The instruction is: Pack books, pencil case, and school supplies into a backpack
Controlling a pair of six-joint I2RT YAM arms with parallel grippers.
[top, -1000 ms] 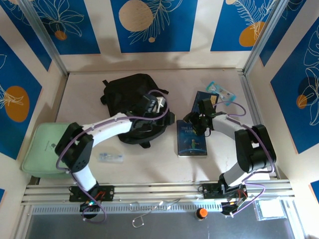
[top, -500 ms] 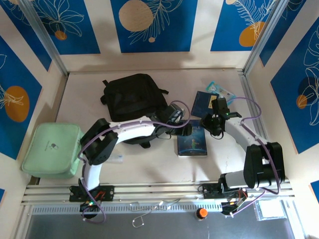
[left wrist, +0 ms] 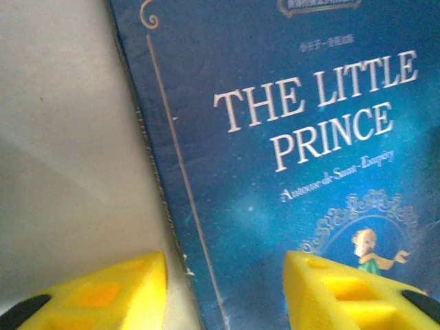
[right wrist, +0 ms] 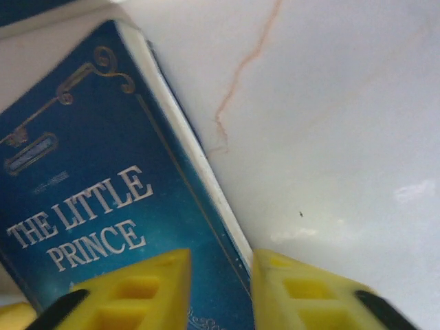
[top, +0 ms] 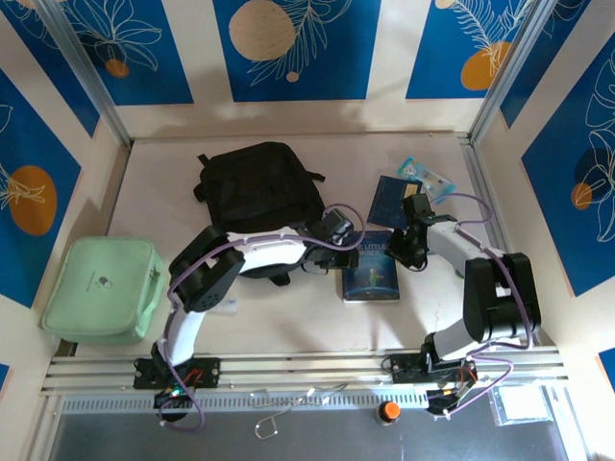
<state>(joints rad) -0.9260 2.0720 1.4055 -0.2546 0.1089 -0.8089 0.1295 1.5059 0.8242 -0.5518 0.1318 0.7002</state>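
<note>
Little Prince book (top: 371, 276) is seen flat on table (top: 288, 312), right of backpack (top: 258, 187), in top view. Finger gaps are shown by wrist cams: L gripper (left wrist: 225, 285) spread wide across spine edge, R gripper (right wrist: 221, 278) narrowly parted over opp. edge; nothing held.

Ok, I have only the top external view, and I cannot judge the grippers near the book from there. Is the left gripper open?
Observer: Yes. The left wrist view shows the left gripper open. One yellow finger is over the table and the other is over the cover of the Little Prince book, with the book's dark spine-side edge between them.
Operator: And the right gripper?
Observer: Open too, but with a narrower gap. In the right wrist view the right gripper straddles the opposite long edge of the book, where the white pages show.
</note>
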